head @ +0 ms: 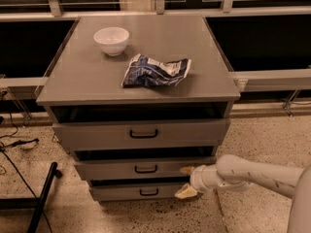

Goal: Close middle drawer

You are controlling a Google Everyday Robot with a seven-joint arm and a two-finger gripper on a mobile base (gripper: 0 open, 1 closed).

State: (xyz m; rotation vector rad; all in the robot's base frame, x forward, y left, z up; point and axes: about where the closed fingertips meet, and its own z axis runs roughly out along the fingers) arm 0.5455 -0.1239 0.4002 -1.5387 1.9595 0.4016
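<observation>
The grey cabinet has three drawers. The middle drawer point(146, 169) has a wide low front panel with a small black bar handle and stands slightly pulled out, with a dark gap above it. My gripper point(186, 181) comes in from the lower right on a white arm and sits at the right end of the middle drawer's front. One tan fingertip point(187, 170) is against the panel, the other point(184, 192) is lower, in front of the bottom drawer. The fingers are spread apart and hold nothing.
The top drawer point(141, 134) is also partly out, and the bottom drawer point(141, 192) sits below. On the cabinet top are a white bowl point(111, 40) and a crumpled blue chip bag point(155, 71). A black stand leg point(41, 198) and cables lie on the floor at left.
</observation>
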